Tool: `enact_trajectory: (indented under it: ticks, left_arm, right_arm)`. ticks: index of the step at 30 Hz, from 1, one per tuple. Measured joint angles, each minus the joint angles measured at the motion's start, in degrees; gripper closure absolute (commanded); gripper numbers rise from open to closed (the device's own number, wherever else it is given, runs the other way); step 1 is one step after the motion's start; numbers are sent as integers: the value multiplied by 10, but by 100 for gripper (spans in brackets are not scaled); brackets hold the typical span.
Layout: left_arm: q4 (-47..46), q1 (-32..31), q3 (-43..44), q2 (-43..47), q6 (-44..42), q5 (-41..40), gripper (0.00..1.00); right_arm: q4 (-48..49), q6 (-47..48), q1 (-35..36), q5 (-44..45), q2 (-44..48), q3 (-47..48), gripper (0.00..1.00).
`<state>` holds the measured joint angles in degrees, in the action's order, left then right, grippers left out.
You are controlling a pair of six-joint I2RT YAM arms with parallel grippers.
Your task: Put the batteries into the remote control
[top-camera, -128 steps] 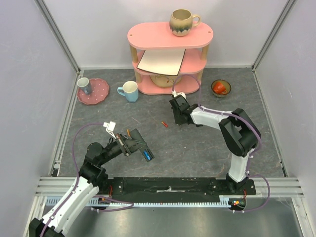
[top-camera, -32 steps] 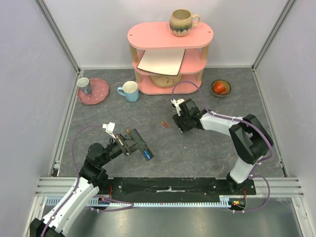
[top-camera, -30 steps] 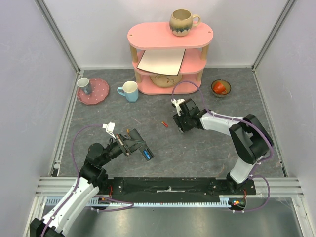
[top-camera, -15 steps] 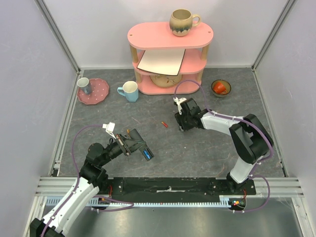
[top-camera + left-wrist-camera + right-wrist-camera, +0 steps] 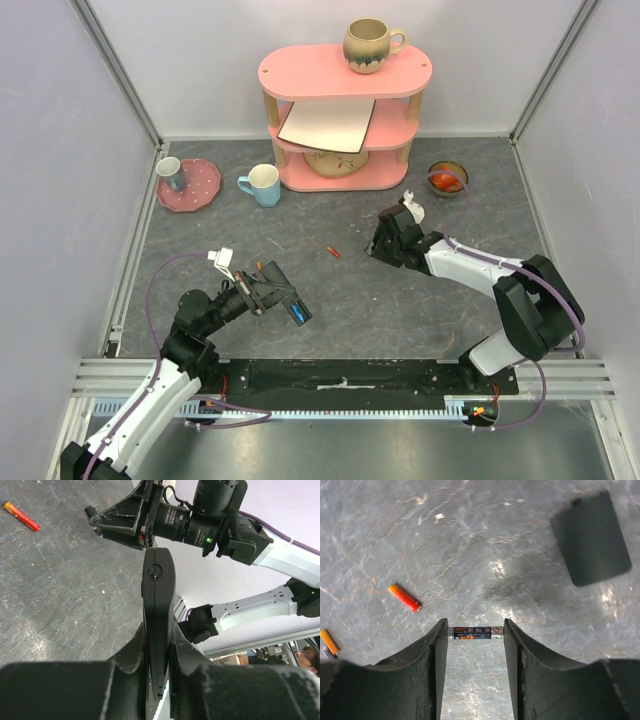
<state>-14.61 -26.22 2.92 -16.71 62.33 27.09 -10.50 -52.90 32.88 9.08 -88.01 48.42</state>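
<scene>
The right end effector [image 5: 475, 628] is pinching a dark battery [image 5: 475, 632]; a red battery [image 5: 405, 597] is lying at its ten o'clock. The left end effector [image 5: 159, 639] is clamping the remote control [image 5: 159, 595], whose lower end is in view.

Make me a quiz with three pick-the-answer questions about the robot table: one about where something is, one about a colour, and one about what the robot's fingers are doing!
1. Where is the brown ceramic mug?
A) inside a box
B) on top of the pink wooden shelf
C) on a chair

2. What colour is the small battery between the right fingers?
A) dark
B) green
C) white

3. What are the left fingers doing?
A) spread wide with nothing in them
B) squeezing a spoon
C) clamped on the slim black remote control

Answers:
1. B, the mug stands on the shelf's top board in the top view.
2. A, the right wrist view shows its dark body touching both fingers.
3. C, the left wrist view shows the remote pinched between both fingers.
</scene>
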Motion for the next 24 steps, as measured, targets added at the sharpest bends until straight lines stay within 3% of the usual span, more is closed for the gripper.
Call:
enact_trajectory:
  ticks: [5,12,18,24]
  left_arm:
    - [0,0,0,4,0,0,98]
    - [0,0,0,7,0,0,98]
    - [0,0,0,8,0,0,98]
    - [0,0,0,8,0,0,98]
  right_arm:
    - [-15,-137,3,55,2,-21,77]
    - [-63,-235,8,95,-47,3,72]
    - [-107,-260,18,107,-77,46,47]
    - [-135,-256,18,107,-87,66,37]
